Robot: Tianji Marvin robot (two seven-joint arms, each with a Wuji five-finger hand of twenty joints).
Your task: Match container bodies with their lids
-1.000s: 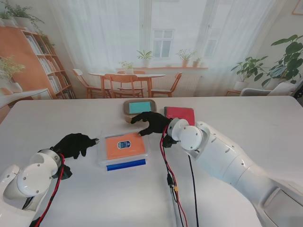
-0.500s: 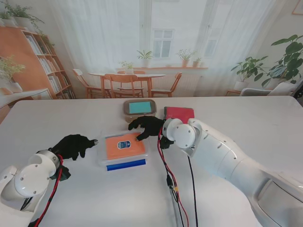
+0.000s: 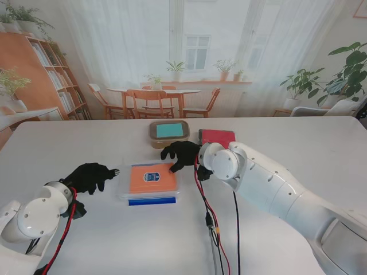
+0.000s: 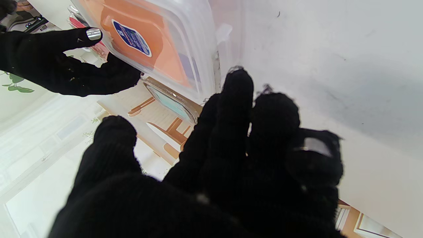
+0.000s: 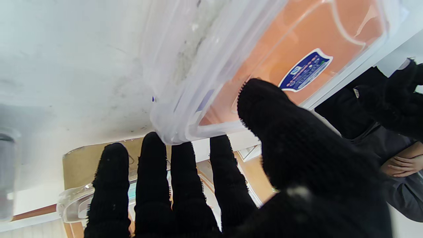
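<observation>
So the orange-lidded container lies mid-surface, long side left-right, my right hand still closing around its far right corner, thumb on the lid, while my left hand rests empty, fingers loose, just beside its left end.

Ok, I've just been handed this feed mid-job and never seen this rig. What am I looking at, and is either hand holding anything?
It is a two-armed robot wearing black gloves on five-fingered hands. The wide picture comes from a camera on its stand, looking down at the white table. The other two come from wrist cameras looking along the fingers, and they appear upside down. On the table lie a clear container with an orange lid, a tan container with a teal top farther away, and a red lid to its right. The right hand is still closing around the far right corner of the orange-lidded container, thumb on top and other fingers outside the rim. The left hand rests beside the container's left edge, holding nothing.
</observation>
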